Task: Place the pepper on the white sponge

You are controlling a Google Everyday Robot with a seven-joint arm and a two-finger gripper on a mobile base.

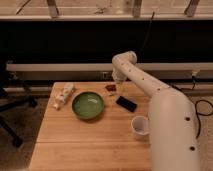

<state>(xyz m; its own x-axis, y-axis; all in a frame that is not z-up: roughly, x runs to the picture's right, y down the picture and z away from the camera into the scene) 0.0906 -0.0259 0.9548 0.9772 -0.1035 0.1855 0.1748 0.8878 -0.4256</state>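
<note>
Your robot's white arm [165, 115] is filling the lower right of the view. It is slanting up and away over the table's right edge, bending at a rounded elbow near the far wall and pointing back down. The gripper [114, 80] is hanging at the end of it, over the far edge of the wooden table [90, 145]. You cannot tell how wide it is open or whether it has hold of anything.

Take the green bowl [73, 105] as your dial centre, with 12 o'clock toward the window. The bowl is sitting in the middle of the table's far half, between the gripper and the sponge. A white cup [140, 127] is standing upright at 4 o'clock, just beside the arm's thick lower link. A flat black object [126, 103] is lying at 3 o'clock, near the bowl but apart from it. The white sponge [64, 95] is lying at 10 o'clock, near the table's left edge, as a pale, lumpy strip.

What looks like the pepper [110, 88] is resting on the table at 2 o'clock, directly under the gripper. It is showing as a small dark reddish lump, well apart from the sponge.
</note>
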